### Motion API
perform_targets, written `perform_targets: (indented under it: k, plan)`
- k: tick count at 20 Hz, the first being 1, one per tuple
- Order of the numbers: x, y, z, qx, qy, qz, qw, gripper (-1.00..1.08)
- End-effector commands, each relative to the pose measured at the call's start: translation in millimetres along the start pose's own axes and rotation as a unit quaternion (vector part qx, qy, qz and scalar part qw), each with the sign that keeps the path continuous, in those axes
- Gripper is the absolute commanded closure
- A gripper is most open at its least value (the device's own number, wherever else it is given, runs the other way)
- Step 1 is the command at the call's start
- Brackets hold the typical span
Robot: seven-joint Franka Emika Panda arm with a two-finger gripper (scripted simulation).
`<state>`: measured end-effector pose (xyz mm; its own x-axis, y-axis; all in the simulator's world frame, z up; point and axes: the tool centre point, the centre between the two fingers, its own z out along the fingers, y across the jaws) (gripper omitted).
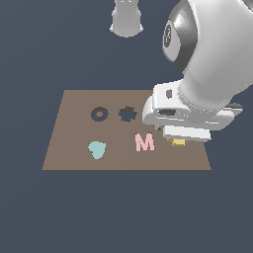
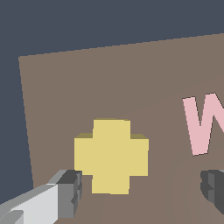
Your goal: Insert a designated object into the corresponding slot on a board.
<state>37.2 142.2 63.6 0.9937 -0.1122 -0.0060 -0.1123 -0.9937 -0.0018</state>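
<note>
Pincer [image 2: 142, 188]: hung wide open, fingers [image 2: 70, 192] flanking the cross, holding nothing.
Yellow cross block [image 2: 111, 155]: lay on the brown board [image 2: 87, 87], beside pink M [image 2: 203, 124].
Gear-shaped slot [image 1: 128, 114]: stood empty.

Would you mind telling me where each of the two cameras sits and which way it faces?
Exterior view: off the arm, raised, looking down on the brown board; the arm and gripper cover its right part.
Wrist view: on the wrist, looking down past two fingers at the yellow cross block, which lies between them, untouched.
Shared: the board, the pink M and the block, only a yellow sliver in the exterior view.
</note>
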Motion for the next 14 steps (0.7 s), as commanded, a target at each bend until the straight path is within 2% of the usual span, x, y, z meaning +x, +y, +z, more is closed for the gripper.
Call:
perform_targets:
  k: [1,7,14]
  plan:
    - [4.4,-9.8,6.6,0.000,0.002,0.005,1.0000,-0.92]
    - [9.5,-21.8,14.5,-0.001,0.003,0.009,1.0000,-0.92]
    - [9.9,-20.7,13.6,-0.001,0.003,0.009,1.0000,-0.92]
